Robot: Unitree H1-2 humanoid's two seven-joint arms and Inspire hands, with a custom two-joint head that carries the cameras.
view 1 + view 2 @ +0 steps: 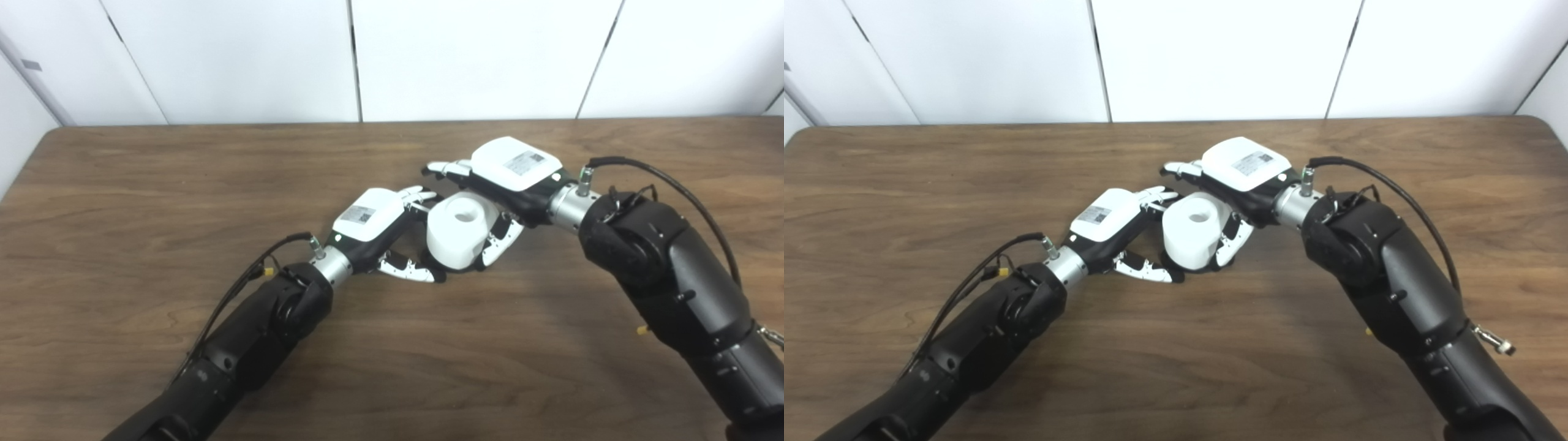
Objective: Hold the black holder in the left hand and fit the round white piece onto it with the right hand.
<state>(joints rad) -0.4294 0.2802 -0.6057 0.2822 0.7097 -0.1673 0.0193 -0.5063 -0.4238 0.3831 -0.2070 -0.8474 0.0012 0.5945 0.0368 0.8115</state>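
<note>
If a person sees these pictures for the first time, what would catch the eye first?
First, the round white piece at the middle of the wooden table, a thick roll with a hole on top. The right hand wraps around it from the far side, and the left hand meets it from the left. The black holder is mostly hidden beneath the roll.

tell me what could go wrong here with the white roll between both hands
1. The black holder is mostly hidden under the roll, so alignment with the white roll's hole cannot be checked; it may jam or tilt.
2. The right hand grips the roll only from the sides; it might slip.
3. The left hand's fingers sit right beside the roll and could get pinched.
</note>
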